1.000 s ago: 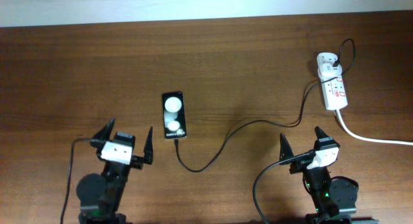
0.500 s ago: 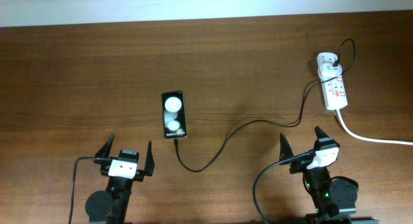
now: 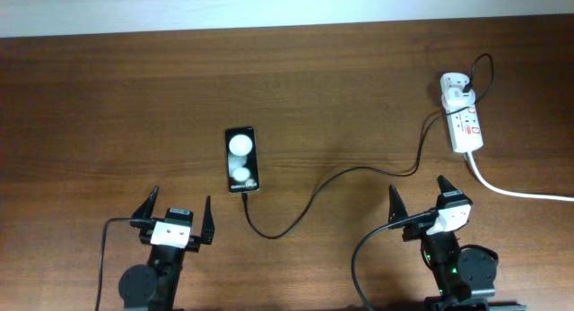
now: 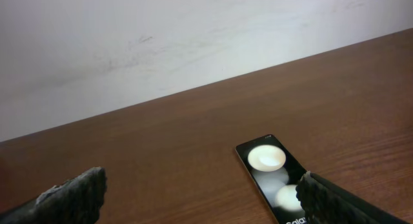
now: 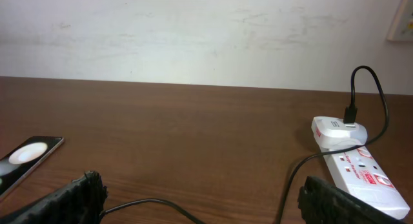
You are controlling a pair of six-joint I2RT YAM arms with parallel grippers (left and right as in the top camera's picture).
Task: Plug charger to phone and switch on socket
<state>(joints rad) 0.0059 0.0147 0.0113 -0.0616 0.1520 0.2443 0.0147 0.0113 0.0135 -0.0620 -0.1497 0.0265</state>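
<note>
Fingers [image 3: 206, 223]: left gripper [image 3: 181, 196] and right gripper [image 3: 416, 185] are gaping empty, flanking phone [image 3: 242, 159].
Charger [image 3: 363, 168]: tip is touching phone, seemingly plugged, needing no hold.

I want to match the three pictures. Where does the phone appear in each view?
Overhead: the phone lies left of centre, its long side pointing away from the arms.
Left wrist: the phone is at lower right, cut off by the bottom edge.
Right wrist: the phone is at the far lower left, cut off by the picture's edge.
Shared landmark: the white wall beyond the far edge of the table.
</note>
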